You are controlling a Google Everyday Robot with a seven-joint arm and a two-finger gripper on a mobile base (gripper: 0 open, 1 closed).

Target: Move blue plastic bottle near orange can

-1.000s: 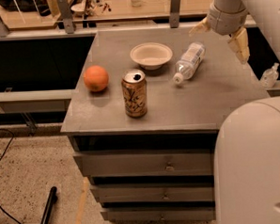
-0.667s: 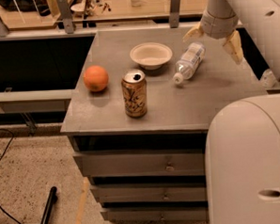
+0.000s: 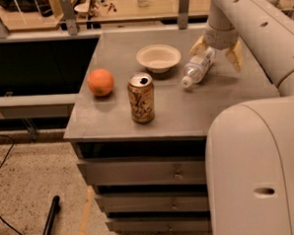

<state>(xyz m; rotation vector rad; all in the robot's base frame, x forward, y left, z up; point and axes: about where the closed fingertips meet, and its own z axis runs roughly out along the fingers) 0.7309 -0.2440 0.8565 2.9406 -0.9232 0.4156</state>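
I see my gripper (image 3: 216, 53) spread open around the lying bottle's (image 3: 198, 68) end, right of the bowl (image 3: 158, 57); the can (image 3: 141, 98) stands in front of the bowl

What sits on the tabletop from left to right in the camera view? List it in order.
Orange fruit → orange can → blue plastic bottle. The gripper, open, straddles the bottle's right, far end. The white bowl is left out: it sits farther back, spanning from can to bottle.

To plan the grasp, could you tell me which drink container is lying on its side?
The blue plastic bottle, by the open end effector; the orange can stands upright.
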